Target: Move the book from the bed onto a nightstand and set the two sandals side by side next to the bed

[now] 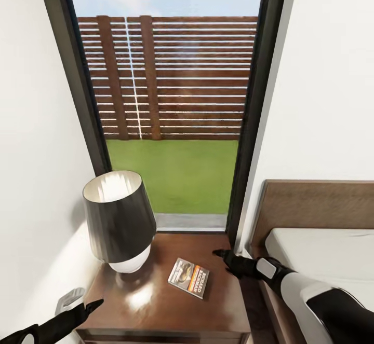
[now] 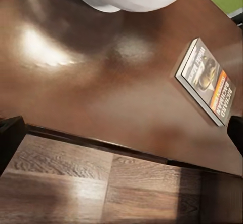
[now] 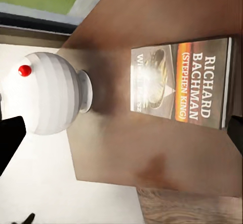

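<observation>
**Book at rest on the nightstand, both arms clear of it**

As seen from the head view, the book [image 1: 189, 277] lies flat, cover up, on the top of the nightstand [image 1: 156, 307], right of centre and nearer the front edge than the window edge, turned askew to the edges. The right gripper [image 1: 224, 255] hangs at the right edge of the top, just beside the book's far corner and not touching it; its dark fingers point left across the top, and whether the jaws are apart or together cannot be told. The left gripper [image 1: 88, 306] sits off the front left corner, well apart from the book; its jaws likewise cannot be read.

The book is a thin paperback: a grey-and-dark cover picture, an orange band, and white lettering reading "Richard Bachman" with "(Stephen King)" along the band, clearest in the right wrist view [image 3: 183, 80] and also legible in the left wrist view [image 2: 207, 81].

A lamp [image 1: 118, 224] with a dark shade and a white ribbed base stands at the left of the top. The bed [image 1: 317, 245] adjoins the nightstand's right side, headboard against the wall.
</observation>
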Robot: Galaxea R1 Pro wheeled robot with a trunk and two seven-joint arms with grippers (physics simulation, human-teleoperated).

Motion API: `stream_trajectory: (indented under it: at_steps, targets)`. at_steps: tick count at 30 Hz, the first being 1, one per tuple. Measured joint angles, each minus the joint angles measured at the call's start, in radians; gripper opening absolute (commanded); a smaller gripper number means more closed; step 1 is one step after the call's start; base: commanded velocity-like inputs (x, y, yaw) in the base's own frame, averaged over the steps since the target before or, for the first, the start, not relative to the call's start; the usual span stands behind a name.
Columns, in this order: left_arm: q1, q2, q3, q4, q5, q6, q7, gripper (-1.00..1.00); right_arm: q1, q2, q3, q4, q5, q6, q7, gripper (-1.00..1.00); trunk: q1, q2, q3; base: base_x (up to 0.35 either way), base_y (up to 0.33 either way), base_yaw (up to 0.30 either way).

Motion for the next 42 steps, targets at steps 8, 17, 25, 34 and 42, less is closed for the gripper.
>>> stream_trajectory:
  at_steps: [8, 17, 25, 34, 42]
  targets:
    - [0.000, 0.004, -0.001, 0.045, -0.030, -0.011, -0.001, 1.00, 0.031, -0.006, -0.001, 0.028, 0.031, -0.023, 0.024, 1.00, -0.031, 0.056, 0.025, 0.000, 0.000, 0.000]
    - [0.000, 0.010, -0.001, 0.129, -0.084, -0.097, -0.023, 1.00, 0.085, -0.023, 0.000, 0.034, 0.049, -0.086, 0.042, 1.00, -0.065, 0.119, 0.053, 0.000, 0.000, 0.000]
    - [0.000, 0.010, -0.001, 0.173, -0.140, -0.133, -0.061, 1.00, 0.118, -0.028, -0.001, 0.034, 0.054, -0.115, 0.068, 1.00, -0.096, 0.175, 0.078, 0.000, 0.000, 0.000]
    - [0.000, 0.010, -0.001, 0.244, -0.160, -0.181, -0.085, 1.00, 0.149, -0.032, -0.001, 0.034, 0.057, -0.178, 0.083, 1.00, -0.130, 0.238, 0.107, 0.000, 0.000, 0.000]
    - [0.000, 0.011, -0.001, 0.308, -0.198, -0.231, -0.086, 1.00, 0.192, -0.043, 0.001, 0.035, 0.071, -0.210, 0.086, 1.00, -0.161, 0.294, 0.132, 0.000, 0.000, 0.000]
